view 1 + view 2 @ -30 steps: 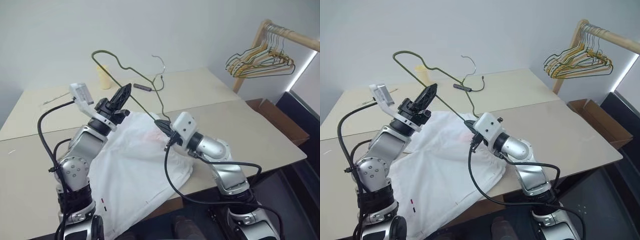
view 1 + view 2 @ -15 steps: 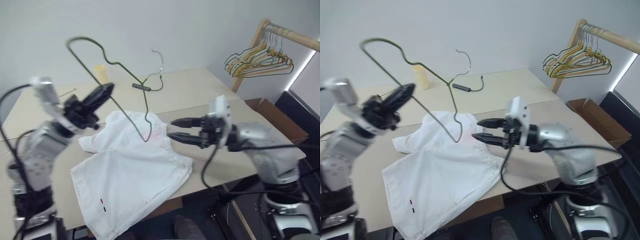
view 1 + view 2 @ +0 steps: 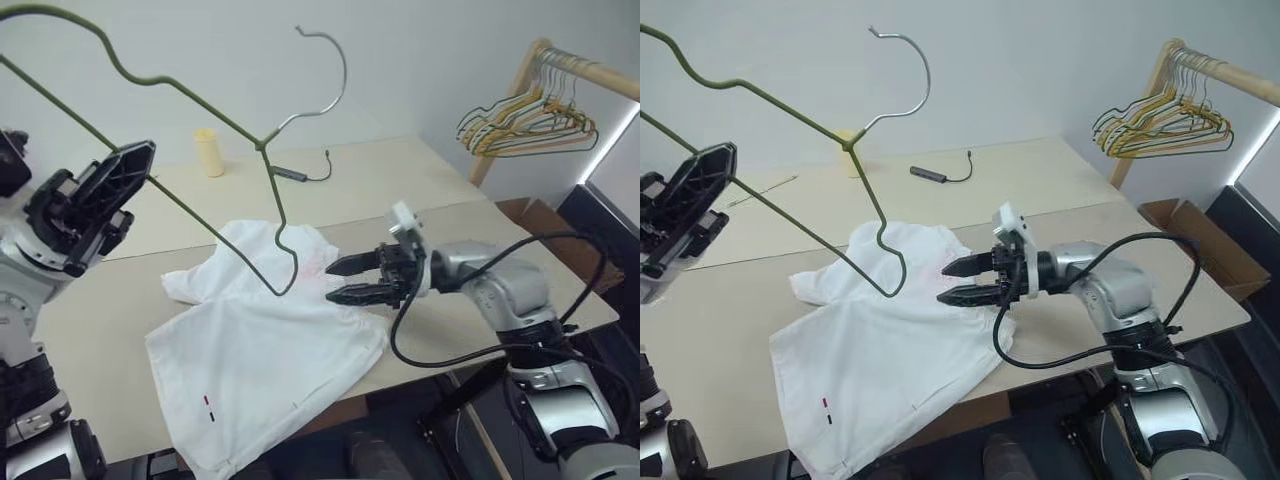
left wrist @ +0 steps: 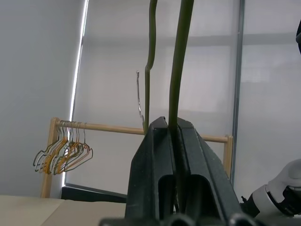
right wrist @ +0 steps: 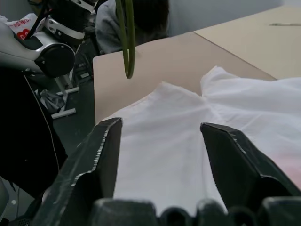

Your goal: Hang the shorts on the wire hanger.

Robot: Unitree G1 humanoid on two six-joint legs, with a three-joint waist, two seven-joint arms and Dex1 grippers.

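Since the earlier frame, my left fingers (image 3: pixel 128 165) have carried the wire hanger (image 3: pixel 240 135) up and away from the cloth, and my right fingers (image 3: pixel 338 281) have let go of the wire and spread apart. Now the left fingers are pressed together on the long straight bar of the hanger; in the left wrist view the green wire runs up between them. Beyond these fingers the hanger is lifted in the air, tilted, with its hook pointing up and one bent corner hanging low, just above the shorts (image 3: pixel 265 340).

My right fingers stand wide apart and hold nothing. They point almost level toward the waistband of the shorts, just beside it and a little above the cloth. The shorts lie flat on the bench (image 3: pixel 450 225) below and in front of these fingers, with the faint pink mark nearest to them.

I think the step in hand is the change from holding the hanger with two hands to taking the cloth. The shorts are not yet on the wire. The next move calls for lowering the right fingers onto the waistband edge, pinching one layer only, and lifting it toward the low corner of the hanger, while the left keeps the wire steady.
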